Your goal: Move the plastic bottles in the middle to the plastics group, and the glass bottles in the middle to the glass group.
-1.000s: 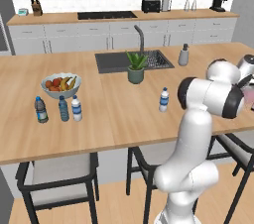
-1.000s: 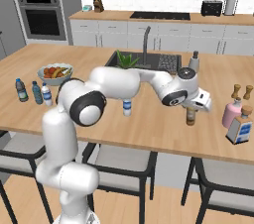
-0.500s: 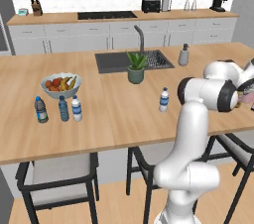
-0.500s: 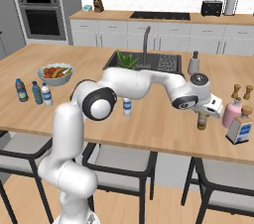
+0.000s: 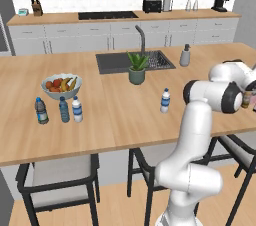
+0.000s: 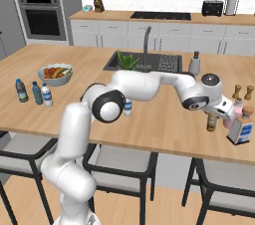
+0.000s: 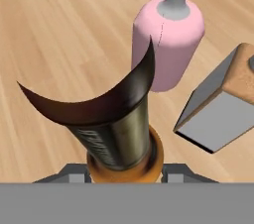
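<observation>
The tool (image 6: 217, 117) is pinched on the glass bottle (image 7: 116, 134), which fills the lower centre of the hand view and appears at right of centre in the right base view. Compared with one second ago, the arm has swung further toward the right edge of the right base view, carrying the bottle from open table (image 6: 164, 129) to a position just beside the pink vessel (image 7: 168, 39) of the glass group. In the hand view the vessel stands at upper centre, near the bottle but apart from it; a grey-sided box (image 7: 218, 114) lies at right. The transfer of the glass bottle appears nearly complete: set-down and release remain. Whether the bottle base already touches the table cannot be told. One clear plastic bottle (image 5: 165, 101) stands alone at centre of the left base view, not yet moved. At left in that view, three small bottles (image 5: 62, 110) stand together beside the fruit bowl (image 5: 61, 85), so the plastics group is located there. Judged risk: contact with the vessel or the box during lowering.
</observation>
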Controlling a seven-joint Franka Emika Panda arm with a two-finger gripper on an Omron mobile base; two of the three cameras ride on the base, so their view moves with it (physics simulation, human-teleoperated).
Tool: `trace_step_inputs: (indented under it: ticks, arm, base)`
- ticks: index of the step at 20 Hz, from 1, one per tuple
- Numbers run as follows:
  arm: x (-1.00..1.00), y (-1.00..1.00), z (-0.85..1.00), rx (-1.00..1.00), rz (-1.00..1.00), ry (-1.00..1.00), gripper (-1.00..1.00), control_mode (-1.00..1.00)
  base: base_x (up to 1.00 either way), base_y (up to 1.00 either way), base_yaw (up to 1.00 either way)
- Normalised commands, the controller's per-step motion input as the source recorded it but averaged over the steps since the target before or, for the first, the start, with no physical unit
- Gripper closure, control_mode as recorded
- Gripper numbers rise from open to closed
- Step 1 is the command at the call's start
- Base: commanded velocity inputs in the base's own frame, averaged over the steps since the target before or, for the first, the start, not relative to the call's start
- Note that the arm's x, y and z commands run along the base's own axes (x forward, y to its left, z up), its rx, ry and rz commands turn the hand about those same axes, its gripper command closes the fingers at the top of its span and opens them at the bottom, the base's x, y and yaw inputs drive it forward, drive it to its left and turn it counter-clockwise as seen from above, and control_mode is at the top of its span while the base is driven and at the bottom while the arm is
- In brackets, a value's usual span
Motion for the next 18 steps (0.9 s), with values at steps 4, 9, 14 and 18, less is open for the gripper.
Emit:
trace_step_inputs:
  ticks: [4,9,14,18]
  arm:
    - [0.00,-0.01,-0.21,0.03,-0.01,0.00,1.00,-1.00]
    - [0.00,0.00,-0.49,0.01,0.00,0.00,1.00,-1.00]
    - [0.00,0.00,-0.19,0.00,0.00,-0.03,1.00,-1.00]
    - [0.00,0.00,-0.38,0.00,0.00,-0.14,1.00,-1.00]
  base:
    - [0.00,0.00,0.00]
    - [0.00,0.00,0.00]
    - [0.00,0.00,0.00]
    - [0.00,0.00,0.00]
